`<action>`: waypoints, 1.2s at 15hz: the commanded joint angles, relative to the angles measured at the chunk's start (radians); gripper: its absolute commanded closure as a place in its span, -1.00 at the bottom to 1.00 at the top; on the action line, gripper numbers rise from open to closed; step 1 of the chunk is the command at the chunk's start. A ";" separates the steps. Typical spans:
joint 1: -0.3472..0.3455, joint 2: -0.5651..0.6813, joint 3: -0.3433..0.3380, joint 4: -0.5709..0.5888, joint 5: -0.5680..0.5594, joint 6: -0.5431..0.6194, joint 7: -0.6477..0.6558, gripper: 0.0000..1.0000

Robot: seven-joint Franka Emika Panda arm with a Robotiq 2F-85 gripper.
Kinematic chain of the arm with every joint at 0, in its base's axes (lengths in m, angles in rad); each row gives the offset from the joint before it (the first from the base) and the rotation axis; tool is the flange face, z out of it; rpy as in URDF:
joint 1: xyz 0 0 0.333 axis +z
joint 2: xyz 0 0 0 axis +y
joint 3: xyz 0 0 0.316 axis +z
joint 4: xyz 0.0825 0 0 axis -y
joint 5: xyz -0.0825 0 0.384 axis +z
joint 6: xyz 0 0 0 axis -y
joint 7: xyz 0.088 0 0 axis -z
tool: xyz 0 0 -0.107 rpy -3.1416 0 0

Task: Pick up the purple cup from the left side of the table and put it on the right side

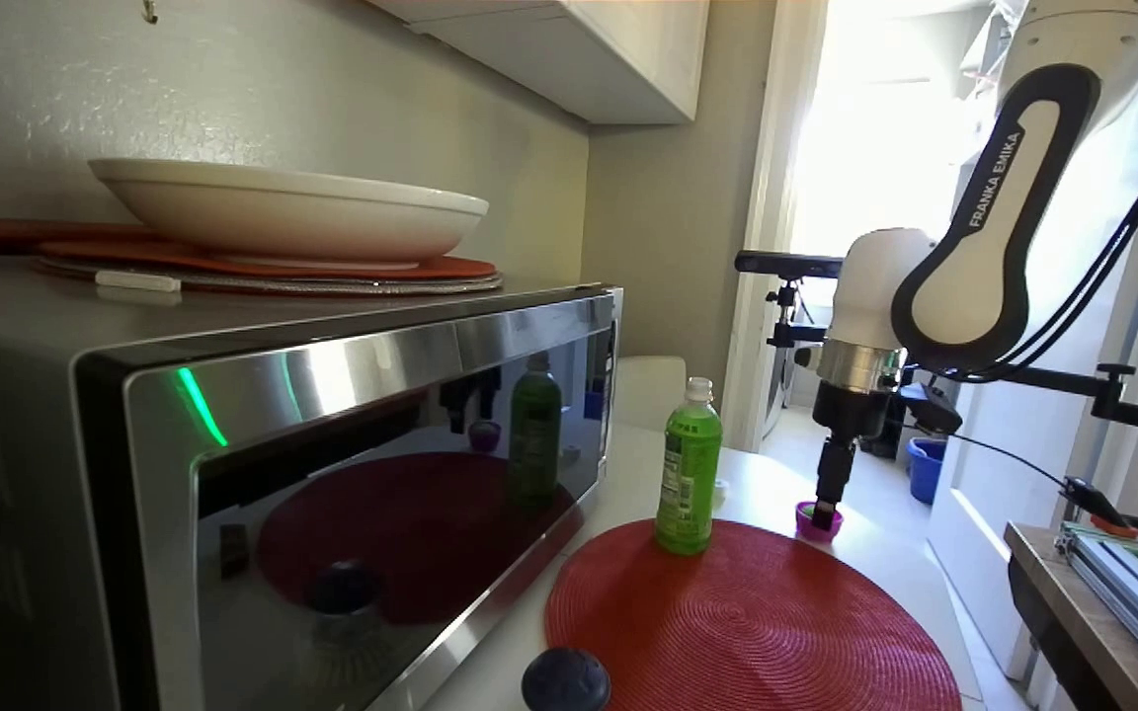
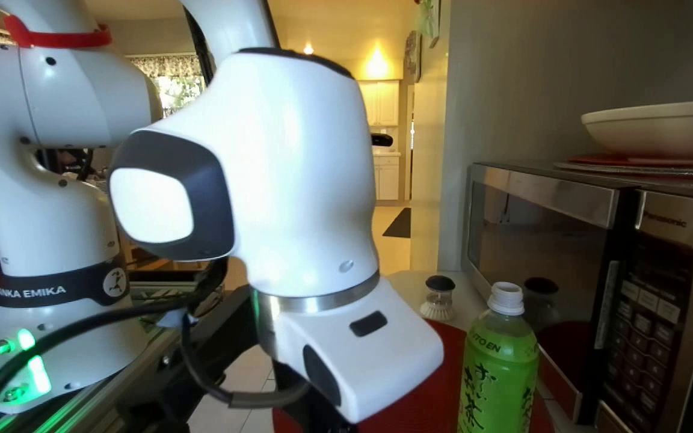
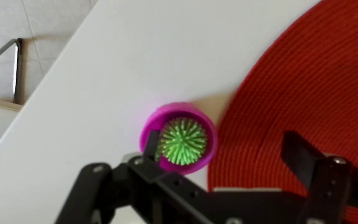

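Observation:
The purple cup (image 1: 806, 529) stands upright on the white table (image 1: 762, 484), beside the edge of the round red mat. In the wrist view the cup (image 3: 179, 107) holds a green spiky ball (image 3: 183, 141). My gripper (image 3: 221, 138) is open, its fingers wide apart. Its left finger overlaps the cup's left inner side; I cannot tell whether the tip is inside or above it. Its right finger is over the red mat, well away from the cup. In an exterior view the gripper (image 1: 826, 494) points down at the cup. The arm hides the cup in an exterior view.
A green bottle (image 1: 690, 479) stands on the red mat (image 1: 737, 612), close to the steel microwave (image 1: 371, 346). A dark knob-topped brush (image 2: 440, 297) stands near the mat. The table's edge (image 3: 54, 62) runs along the left in the wrist view. A wooden bench (image 1: 1102, 612) is beside the table.

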 commanded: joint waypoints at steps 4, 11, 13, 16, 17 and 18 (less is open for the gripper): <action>-0.094 -0.139 0.205 0.002 0.103 -0.190 -0.122 -1.00; -0.059 -0.326 0.317 -0.015 0.354 -0.371 -0.193 -1.00; 0.135 -0.282 0.112 0.006 0.288 -0.348 -0.141 -1.00; 0.134 -0.330 0.119 -0.001 0.273 -0.374 -0.120 -1.00; 0.134 -0.332 0.119 -0.004 0.272 -0.374 -0.119 -1.00; 0.134 -0.332 0.119 -0.005 0.272 -0.374 -0.119 -1.00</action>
